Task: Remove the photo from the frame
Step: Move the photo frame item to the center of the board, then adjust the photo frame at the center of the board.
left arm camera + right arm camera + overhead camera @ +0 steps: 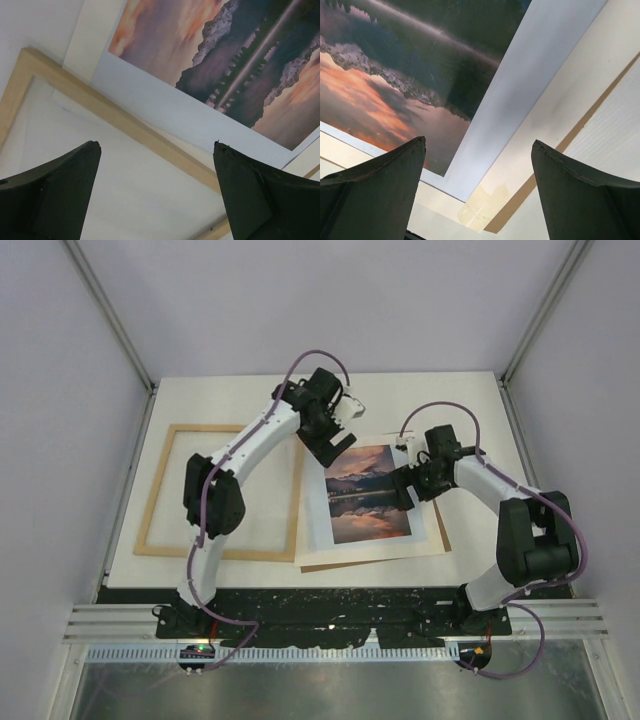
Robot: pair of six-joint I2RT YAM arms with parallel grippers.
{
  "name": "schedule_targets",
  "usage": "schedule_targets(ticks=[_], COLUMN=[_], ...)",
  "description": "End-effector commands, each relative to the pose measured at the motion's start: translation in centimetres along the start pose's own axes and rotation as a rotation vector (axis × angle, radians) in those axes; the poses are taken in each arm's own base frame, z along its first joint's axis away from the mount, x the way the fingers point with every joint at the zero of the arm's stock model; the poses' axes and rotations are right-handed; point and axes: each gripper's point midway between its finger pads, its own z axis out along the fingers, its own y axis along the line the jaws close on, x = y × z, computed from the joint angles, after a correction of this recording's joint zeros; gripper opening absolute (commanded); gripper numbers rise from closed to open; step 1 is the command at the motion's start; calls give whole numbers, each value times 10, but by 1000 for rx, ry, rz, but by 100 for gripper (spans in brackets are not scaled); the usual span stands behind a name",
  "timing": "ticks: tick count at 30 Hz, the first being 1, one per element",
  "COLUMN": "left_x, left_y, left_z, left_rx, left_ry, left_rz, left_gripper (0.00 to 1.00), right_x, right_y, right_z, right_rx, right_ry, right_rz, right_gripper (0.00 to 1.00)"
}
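Top external view: the frame lies flat on the left of the table, with only tabletop showing through its opening. The photo lies face up just to its right, outside the wood.
Under the photo: a cream mat, and below that a brown board showing as a thin strip past the mat's edge.
Mat and frame: the mat's left edge meets the frame's right rail. Whether it overlaps the rail I cannot tell.
Left gripper: jaws spread wide and holding nothing, above the photo's far-left corner where it nears the rail.
Right gripper: jaws also wide and empty, over the photo's right white border.
Weight and stiffness: it looks like a single thin sheet, so probably very light and limp. It would likely sag or crease if lifted by one point.
Surface: the printed face looks smooth and could scuff or slip under the pads.
Where to hold: the white border is the safer place, near a corner or along the right edge.
Difficulty: the sheet lies flush on the mat, so there is no raised lip to pinch.
Unclear: a pale patch near the photo's corner may be tape.
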Motion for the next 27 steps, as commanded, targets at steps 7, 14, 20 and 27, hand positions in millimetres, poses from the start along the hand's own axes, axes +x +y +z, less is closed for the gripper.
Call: schedule_targets(ticks=[7,14,20,27], left_x=[1,21,47,85], left_y=[-35,-45,-42,-25], left_z=[40,63,69,66], left_rx=[65,121,111,90], left_ry=[102,169,251,350], left_rz=[147,129,104,32], left_gripper=[100,100,100,99], right_x=[8,26,38,62], right_y=[-48,-71,-81,-92], right_z=[-4,11,16,18], right_rx=[267,376,428,459], right_ry=[-18,58,93,167], right_rz=[-148,-136,-125,-102], right_gripper=[91,91,91,91])
